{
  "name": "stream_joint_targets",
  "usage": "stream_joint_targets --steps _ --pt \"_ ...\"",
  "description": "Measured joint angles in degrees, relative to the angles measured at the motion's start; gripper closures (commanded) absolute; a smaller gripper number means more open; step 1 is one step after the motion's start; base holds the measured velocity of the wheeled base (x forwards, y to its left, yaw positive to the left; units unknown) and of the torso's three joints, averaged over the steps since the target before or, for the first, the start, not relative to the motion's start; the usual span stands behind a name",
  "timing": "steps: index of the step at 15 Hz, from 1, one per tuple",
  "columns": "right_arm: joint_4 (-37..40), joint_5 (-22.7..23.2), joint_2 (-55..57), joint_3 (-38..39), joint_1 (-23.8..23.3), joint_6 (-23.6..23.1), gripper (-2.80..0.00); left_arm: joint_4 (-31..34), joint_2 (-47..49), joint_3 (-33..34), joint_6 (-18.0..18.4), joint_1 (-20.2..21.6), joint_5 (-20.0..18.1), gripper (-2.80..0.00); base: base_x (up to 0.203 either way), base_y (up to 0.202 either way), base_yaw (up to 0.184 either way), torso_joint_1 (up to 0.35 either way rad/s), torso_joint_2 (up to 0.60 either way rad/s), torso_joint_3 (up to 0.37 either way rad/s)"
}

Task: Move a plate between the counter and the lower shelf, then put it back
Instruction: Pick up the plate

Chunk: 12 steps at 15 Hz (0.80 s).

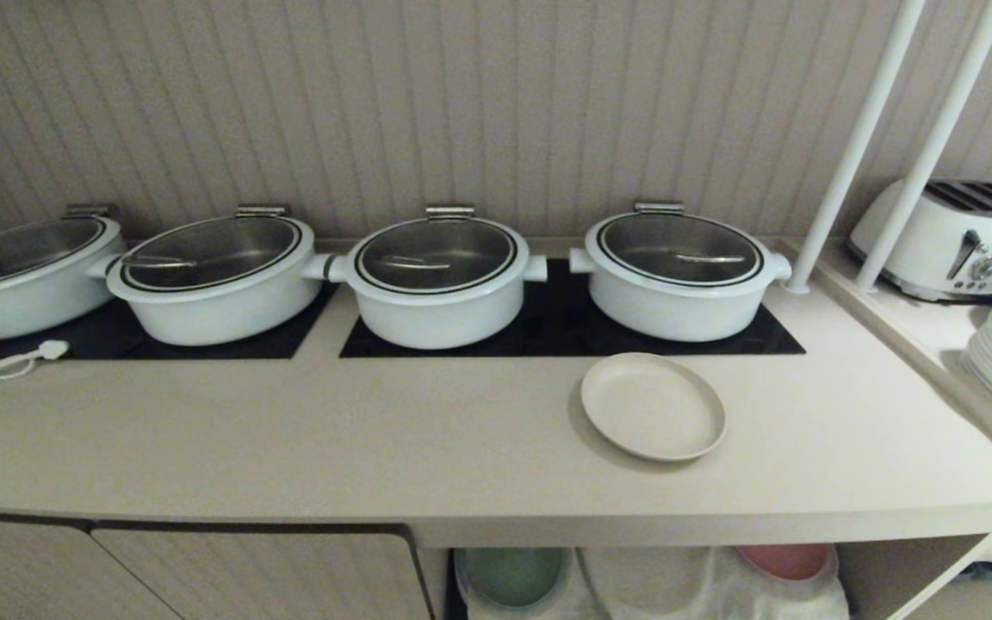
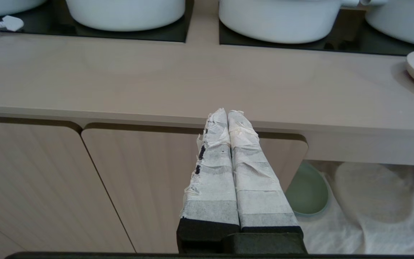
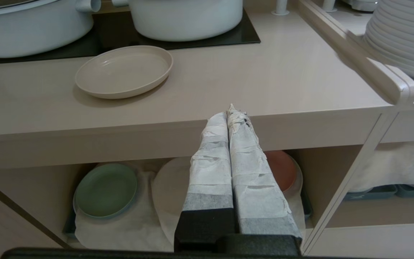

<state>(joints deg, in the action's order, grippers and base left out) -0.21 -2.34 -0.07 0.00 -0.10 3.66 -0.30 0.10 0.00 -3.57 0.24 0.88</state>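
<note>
Currently | plate (image 1: 653, 406) on counter (image 1: 375, 448) | left claw (image 2: 227, 114) clenched | right claw (image 3: 231, 114) clenched, empty

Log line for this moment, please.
plate: on counter, untouched | left hand: shut, empty | right hand: shut, empty

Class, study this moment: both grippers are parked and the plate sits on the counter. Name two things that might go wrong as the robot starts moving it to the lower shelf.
1. The plate lies flat on the counter, close to a pot; a gripper reaching in may bump the pot.
2. The lower shelf already holds a green plate and a pink plate on wrinkled cloth, so the free space is tight and uneven.
</note>
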Motion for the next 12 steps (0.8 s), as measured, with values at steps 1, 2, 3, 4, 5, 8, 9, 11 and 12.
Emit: stream_joint_targets --steps 1,2,3,4,5,8,9,11,12 --pt "-0.01 0.0 0.0 0.0 0.02 0.0 0.0 0.01 0.0 0.0 0.0 0.05 -0.02 0.0 0.0 0.0 0.0 0.0 0.0 0.0" --pt "0.02 -0.06 0.0 0.0 0.04 0.0 0.0 -0.05 0.0 0.0 -0.01 0.06 -0.05 0.0 0.0 0.0 0.0 0.0 0.0 0.0" --pt "0.0 0.0 0.0 0.0 0.0 0.0 0.0 -0.04 0.0 0.0 -0.01 0.0 0.0 0.0 0.0 0.0 0.0 0.0 0.0 0.0" --pt "-0.01 -0.02 0.0 0.0 -0.04 0.0 0.0 -0.02 0.0 0.0 0.0 -0.06 -0.03 0.0 0.0 0.0 0.0 0.0 0.0 0.0" --pt "0.05 -0.01 0.0 0.0 0.1 0.01 0.0 -0.02 0.0 0.0 0.0 0.11 -0.02 0.0 0.0 0.0 0.0 0.0 0.0 0.0" --pt "0.0 -0.03 0.0 0.0 -0.01 0.02 0.0 0.0 0.0 0.0 0.02 -0.02 -0.02 0.0 0.0 0.0 0.0 0.0 0.0 0.0" --pt "0.01 -0.02 0.0 0.0 0.05 0.01 0.0 0.0 0.0 0.0 0.05 0.06 -0.03 0.0 0.0 0.0 0.0 0.0 0.0 0.0" --pt "0.0 -0.02 0.0 0.0 -0.06 0.02 0.0 0.0 0.0 0.0 0.02 -0.04 -0.02 0.0 0.0 0.0 0.0 0.0 0.0 0.0" --pt "0.0 -0.02 0.0 0.0 0.0 0.09 0.0 -0.02 0.0 0.0 0.02 -0.02 -0.04 0.0 0.0 0.0 0.0 0.0 0.0 0.0"
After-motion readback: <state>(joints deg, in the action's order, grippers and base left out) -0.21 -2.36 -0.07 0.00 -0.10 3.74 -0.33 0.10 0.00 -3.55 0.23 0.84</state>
